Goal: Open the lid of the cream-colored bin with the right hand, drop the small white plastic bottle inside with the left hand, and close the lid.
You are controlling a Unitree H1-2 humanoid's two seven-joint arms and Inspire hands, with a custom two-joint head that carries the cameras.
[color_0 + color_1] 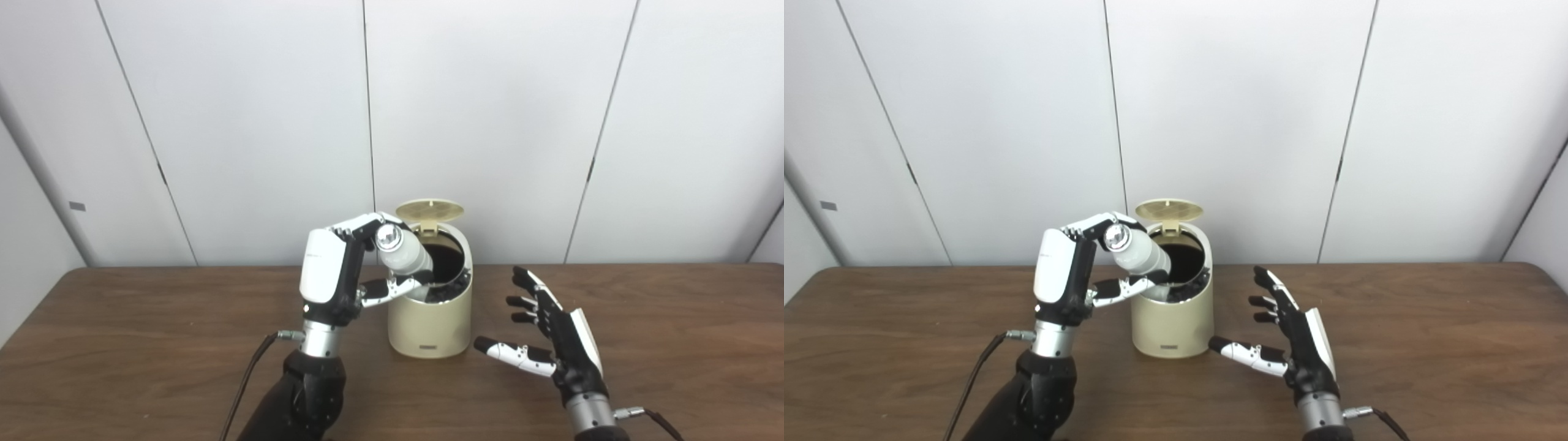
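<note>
2 of 3 steps remain, I judge: the small white plastic bottle (404, 256) tilts over the cream-colored bin (430, 318), its lower end at the dark mouth, my left hand (334, 275) grasping it. Next I loosen those fingers. The lid (429, 211) stands raised behind. Right of the bin my right hand (551, 340) waits, spread and empty (the bin's front label is unreadable).

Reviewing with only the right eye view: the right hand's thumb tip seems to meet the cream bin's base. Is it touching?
Observer: No. The left eye view shows a sliver of table between the thumb tip of the right hand and the cream-colored bin.
Operator: Is the bottle in yet?
Observer: Not yet. The left hand grips the small white plastic bottle tilted, its lower end over the open mouth, with the lid raised behind.
</note>
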